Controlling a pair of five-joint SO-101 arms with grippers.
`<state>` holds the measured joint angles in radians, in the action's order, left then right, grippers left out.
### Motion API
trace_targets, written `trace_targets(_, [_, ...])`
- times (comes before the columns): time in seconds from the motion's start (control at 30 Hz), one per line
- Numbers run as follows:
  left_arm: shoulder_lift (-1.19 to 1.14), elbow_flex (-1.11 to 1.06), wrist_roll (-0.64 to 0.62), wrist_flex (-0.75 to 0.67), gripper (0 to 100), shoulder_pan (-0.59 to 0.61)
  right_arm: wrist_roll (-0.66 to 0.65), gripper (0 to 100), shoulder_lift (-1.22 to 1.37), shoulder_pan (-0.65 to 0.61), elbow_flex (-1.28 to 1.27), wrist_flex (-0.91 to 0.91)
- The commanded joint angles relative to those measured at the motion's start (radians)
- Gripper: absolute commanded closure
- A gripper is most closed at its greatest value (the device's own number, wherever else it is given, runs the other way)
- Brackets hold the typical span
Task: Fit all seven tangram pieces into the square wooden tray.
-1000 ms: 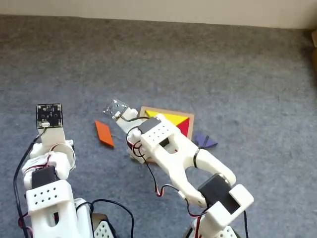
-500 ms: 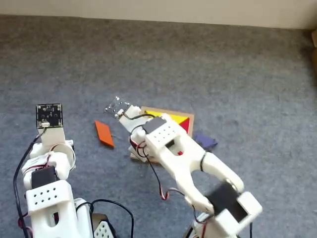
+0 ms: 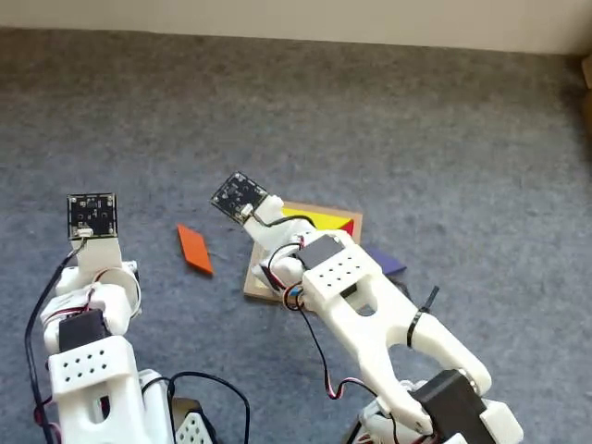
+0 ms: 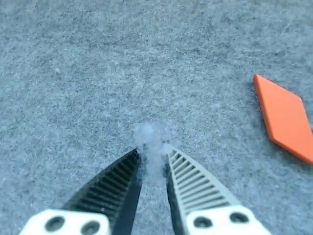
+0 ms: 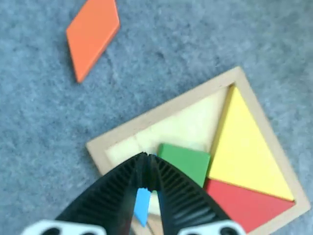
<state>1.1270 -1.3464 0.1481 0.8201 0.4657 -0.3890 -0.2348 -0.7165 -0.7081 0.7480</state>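
1. Grey felt covers the tabletop; the square wooden tray point(image 5: 161, 113) sits mid-scene, partly filled.
2. Right pincer point(image 5: 147, 157), jaws almost touching, hangs over the tray's near-left corner beside the green square point(image 5: 186, 161); a blue piece point(image 5: 142, 205) shows beneath.
3. Best to seat blue flush against green before fetching the orange parallelogram point(image 3: 194, 249), lying left.
4. Left pincer point(image 4: 152, 151): narrowly parted, empty.

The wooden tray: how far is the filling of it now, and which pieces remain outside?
Done: the yellow triangle, red triangle and green square lie in the wooden tray. In hand: a blue piece shows inside the shut right gripper, over the tray; whether it is gripped, I cannot tell. Left: the orange parallelogram and a purple piece lie on the carpet.
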Motion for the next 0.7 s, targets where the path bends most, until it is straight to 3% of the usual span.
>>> trace_targets(0.0, [0.015,-0.007,-0.002,-0.018,93,0.008,0.028,88.1,-0.054,-0.001,0.01,0.114])
trace_targets(0.13, [0.016,-0.013,0.0,-0.02,93,0.008,0.133,77.8,-0.051,-0.036,0.021,0.14])
trace_targets(0.4, [0.016,-0.015,0.0,-0.02,93,0.008,0.135,77.8,-0.035,-0.117,0.018,0.139])
trace_targets(0.67, [0.016,-0.015,0.0,-0.02,93,0.008,0.135,79.3,0.174,-0.119,0.143,0.162])
